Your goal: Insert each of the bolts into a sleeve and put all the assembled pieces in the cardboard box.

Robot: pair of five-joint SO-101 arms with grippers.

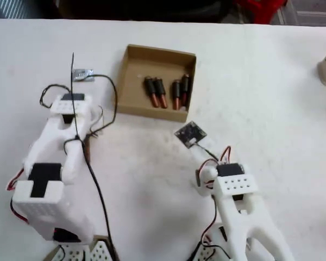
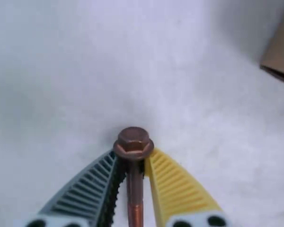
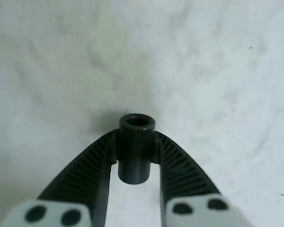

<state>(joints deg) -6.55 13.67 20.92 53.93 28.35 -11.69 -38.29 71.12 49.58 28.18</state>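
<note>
the left pincer [image 2: 132,161] is clenched on a copper bolt [image 2: 133,142]. it grips the shank just under the head, and the head points away from the wrist, above bare desk [image 2: 61,56]. the right pincer [image 3: 135,147] is clenched on a black sleeve [image 3: 137,126], held by its sides near the fingertips, with the hole open at the far end. in the high view the cardboard box [image 1: 135,76] lies in the upper middle of the frame, and four assembled pieces [image 1: 154,92] lie in its right half.

i see these main risks:
- the head of the bolt is in front, and the other end of the shank runs back between the fingers where it is hidden. if the arms meet like this, i think the head will hit the sleeve and nothing will enter.
- the shank is round and is held at one place only, so a push that is not along its axis may turn it in the grip.
- the sleeve is short and smooth, and pressure on its rim may slide it out of the pincer onto the desk.
- the black cable [image 1: 111,98] beside the box may catch its wall when the left arm swings.
</note>
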